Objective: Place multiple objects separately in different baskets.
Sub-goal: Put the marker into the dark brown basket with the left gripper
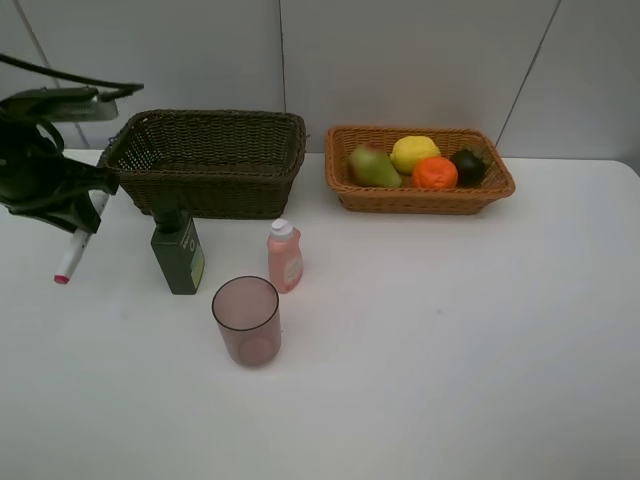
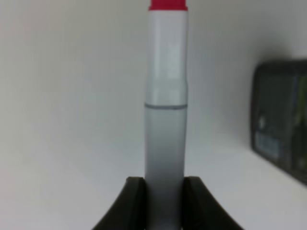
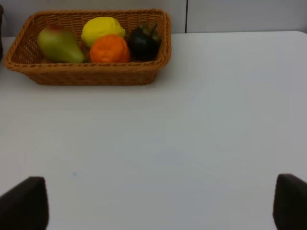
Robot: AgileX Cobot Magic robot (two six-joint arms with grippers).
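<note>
My left gripper (image 1: 92, 212) is shut on the white red-tipped marker (image 1: 78, 245) at the table's left edge, just left of the dark basket (image 1: 215, 180). The marker hangs tilted with its red tip down. In the left wrist view both fingers (image 2: 132, 201) pinch the marker (image 2: 165, 120). The green bottle (image 1: 178, 252), the pink bottle (image 1: 285, 256) and the pink cup (image 1: 246, 320) stand in front of the dark basket. Inside the tan basket (image 1: 420, 197) lie the pear (image 1: 372, 166), lemon (image 1: 413, 152), orange (image 1: 434, 173) and mangosteen (image 1: 470, 163). My right gripper (image 3: 156, 203) is open over bare table, well short of that basket (image 3: 91, 74).
The dark basket looks hollow inside, with nothing showing over its rim. The green bottle (image 2: 283, 139) stands close to the held marker. A white wall runs right behind both baskets. The table (image 1: 480, 340) is white.
</note>
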